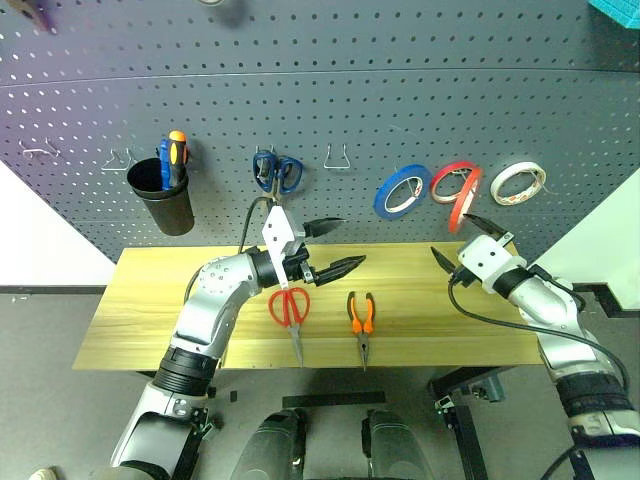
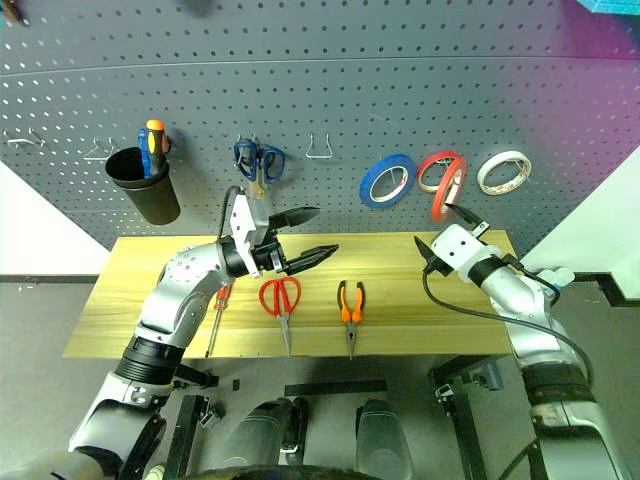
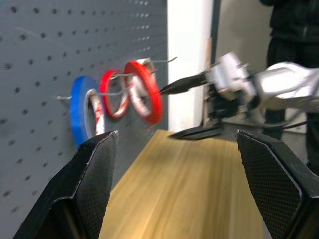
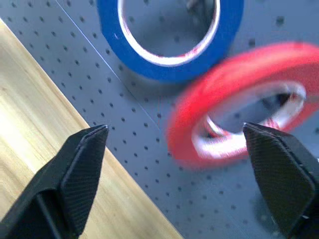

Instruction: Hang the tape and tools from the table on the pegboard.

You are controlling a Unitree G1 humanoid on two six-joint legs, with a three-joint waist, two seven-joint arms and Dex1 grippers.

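Observation:
The tape [image 1: 464, 200], a wide red ring, hangs tilted on a pegboard [image 1: 350, 80] hook in front of a smaller red roll and looks blurred in both wrist views [image 4: 234, 69]. My right gripper [image 1: 462, 240] stands open just below it with nothing between its fingers. Red-handled scissors [image 1: 289, 305] and orange-and-black pliers [image 1: 361, 315] lie side by side on the table [image 1: 440, 310]. A slim red screwdriver [image 2: 217, 318] lies further left, partly hidden by my left arm. Above the scissors, my left gripper [image 1: 345, 242] is open and empty, pointing right.
A black cup [image 1: 162, 195] holding blue and orange screwdrivers hangs at the left. Blue scissors [image 1: 277, 172], an empty hook [image 1: 338, 160], a blue roll [image 1: 402, 190] and a white roll [image 1: 518, 182] hang along the board. A person in dark clothes [image 3: 294, 30] stands beyond the table's right end.

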